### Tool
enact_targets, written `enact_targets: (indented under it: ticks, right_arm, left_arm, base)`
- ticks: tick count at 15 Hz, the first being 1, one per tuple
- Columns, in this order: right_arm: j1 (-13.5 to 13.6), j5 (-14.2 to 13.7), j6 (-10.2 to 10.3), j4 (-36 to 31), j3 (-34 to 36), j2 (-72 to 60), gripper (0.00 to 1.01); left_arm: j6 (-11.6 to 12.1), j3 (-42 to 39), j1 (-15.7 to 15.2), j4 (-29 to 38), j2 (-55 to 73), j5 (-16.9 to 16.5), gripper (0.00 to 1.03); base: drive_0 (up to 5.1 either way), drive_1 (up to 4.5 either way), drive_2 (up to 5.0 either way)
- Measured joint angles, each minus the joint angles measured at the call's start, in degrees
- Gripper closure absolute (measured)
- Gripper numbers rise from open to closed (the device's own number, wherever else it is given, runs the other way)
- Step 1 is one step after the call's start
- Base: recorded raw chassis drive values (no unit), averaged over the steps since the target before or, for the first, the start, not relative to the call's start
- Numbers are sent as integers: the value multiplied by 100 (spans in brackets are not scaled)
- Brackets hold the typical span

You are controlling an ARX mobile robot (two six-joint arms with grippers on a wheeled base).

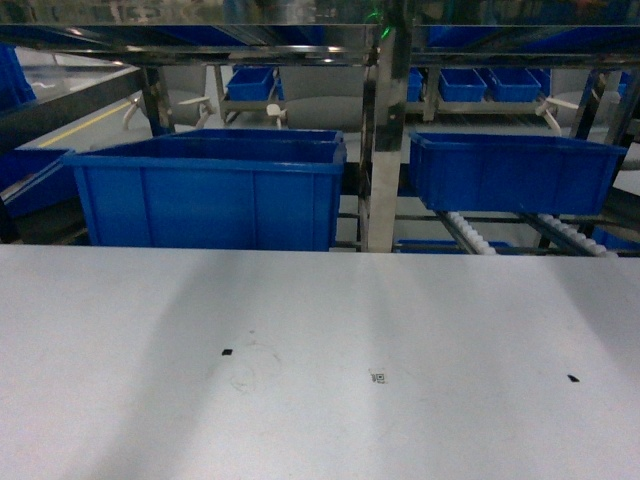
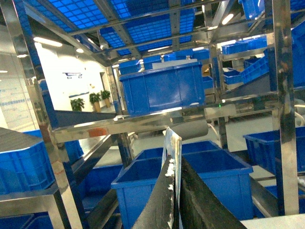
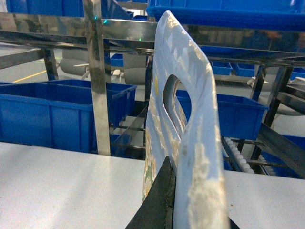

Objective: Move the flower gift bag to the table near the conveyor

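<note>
the table (image 1: pixel 320 400) is a wide matte white top, bare except for two tiny black specks (image 1: pixel 227 352) and a small square marker (image 1: pixel 378 377). behind the table's far edge stands the conveyor (image 1: pixel 377 140), a shiny stainless-steel frame with a row of small white rollers (image 1: pixel 470 232) low on its right side. two big blue plastic bins (image 1: pixel 210 190) sit just behind the table in the head view, one left of the steel post, one right; smaller bins show further back.

neither arm shows in the head view. in the right wrist view the bag (image 3: pixel 183 124) stands upright above the table, a flat, glossy pale-blue sheet with mottled cream and yellow print, a rounded top and an oval handle cut-out; it blocks the middle of that view. the right gripper (image 3: pixel 174 200) has its dark fingers (image 3: pixel 159 202) pressed together on the bag's lower edge. in the left wrist view the left gripper (image 2: pixel 177 191) pinches a thin white-edged panel of the bag between two dark fingers, with bins and steel rails behind.
</note>
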State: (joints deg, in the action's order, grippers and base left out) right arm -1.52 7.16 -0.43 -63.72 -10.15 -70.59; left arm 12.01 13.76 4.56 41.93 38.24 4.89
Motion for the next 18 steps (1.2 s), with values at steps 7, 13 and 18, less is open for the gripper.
enact_targets:
  ticks: [7,13,18]
  right_arm:
    - [-345,186,365,-955,-927,-2728,99]
    - [-210,319,1038,-999,-2243,-4732,99]
    - [-138,212,1163,-979,-2055,-5278,99]
  left_arm:
    - [0,0,0,2,0,-2,101]
    - [0,0,0,0,0,0,101]
    - [2,0,0,0,0,-2,101]
  base:
    - [7,316,-301]
    - [0,0,0]
    - [0,0,0]
